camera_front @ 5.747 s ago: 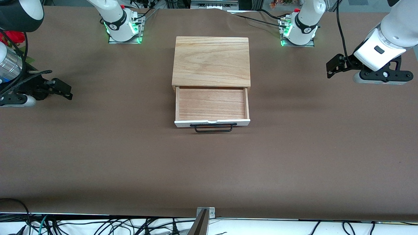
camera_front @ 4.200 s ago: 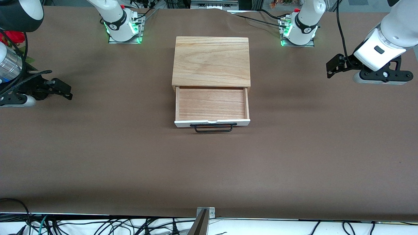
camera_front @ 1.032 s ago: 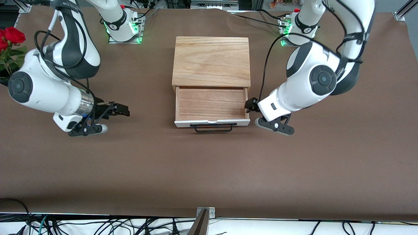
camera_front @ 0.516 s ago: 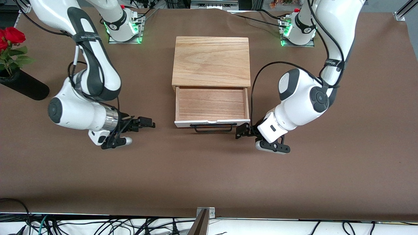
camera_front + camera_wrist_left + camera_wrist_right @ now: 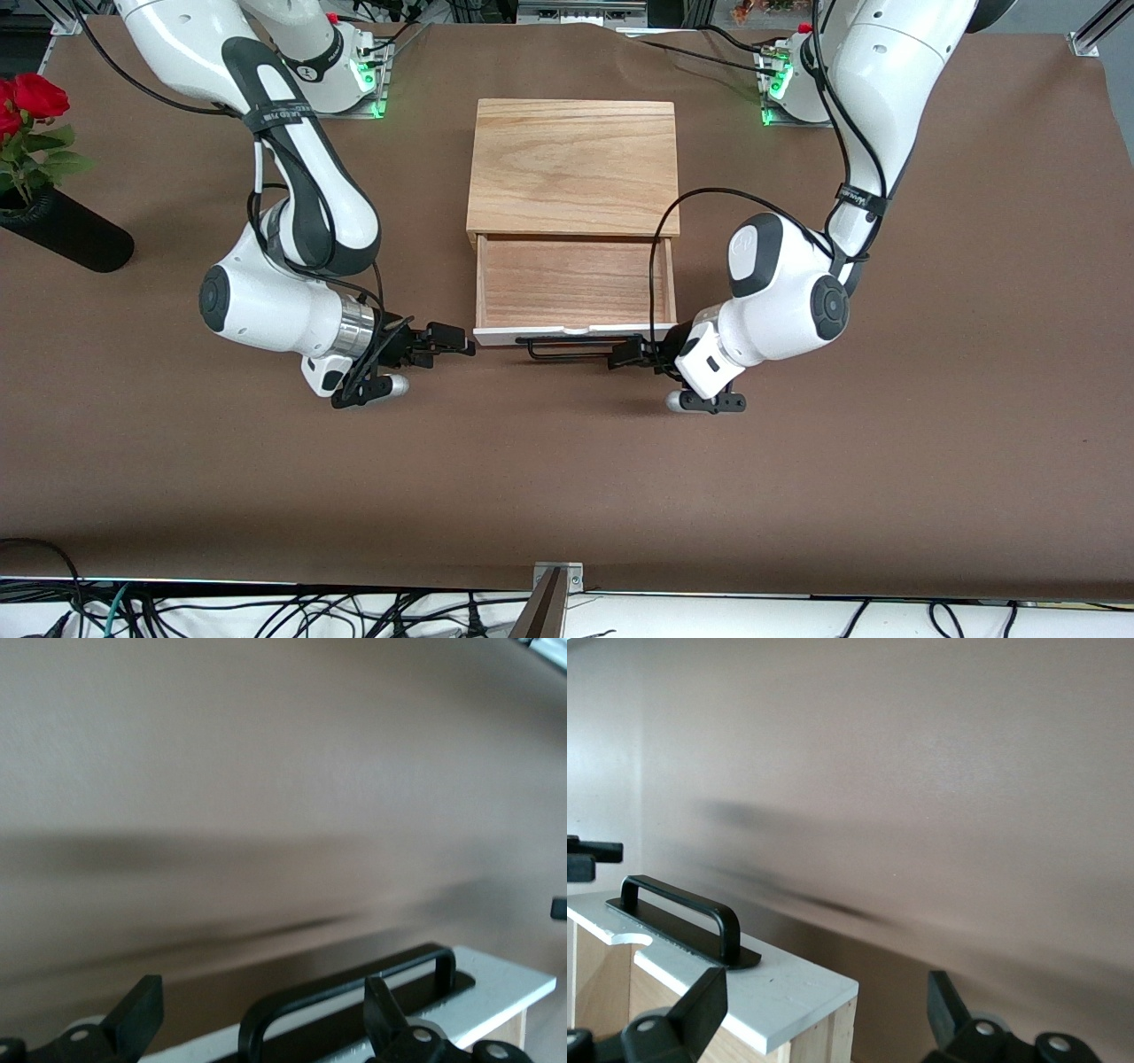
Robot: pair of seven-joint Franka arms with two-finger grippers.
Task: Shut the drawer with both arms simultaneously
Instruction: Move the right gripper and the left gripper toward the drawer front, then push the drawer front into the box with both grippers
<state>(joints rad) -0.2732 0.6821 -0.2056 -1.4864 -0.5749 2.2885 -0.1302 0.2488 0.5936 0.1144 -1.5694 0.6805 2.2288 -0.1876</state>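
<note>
- the drawer [image 5: 576,283] sits pulled well out of the wooden box [image 5: 574,167] mid-table, white front panel [image 5: 576,333] and black handle [image 5: 576,346] facing the front camera; nothing inside it that I can see
- left gripper [image 5: 625,352] is low, right in front of the panel at the left arm's end of the handle; in the left wrist view its fingers [image 5: 387,1026] are spread wide with the handle [image 5: 354,994] between them, so released and holding nothing
- right gripper [image 5: 449,338] is just off the panel's corner toward the right arm's end of the table; its wrist view shows splayed fingers [image 5: 700,1012] around that corner [image 5: 799,988], also empty; I can't tell if either one is touching yet
- my guess: both are lining up for the push, drawer not closed at all yet
- what could go wrong: the right gripper sits more beside the corner than in front of it, so it could slide past the panel or shove the drawer sideways; uneven pushing could skew the tray and jam it in the box; the left fingers might snag the wire handle; the box looks loose on the brown table [image 5: 567,478], so a hard shove may just slide the whole thing toward the bases
</note>
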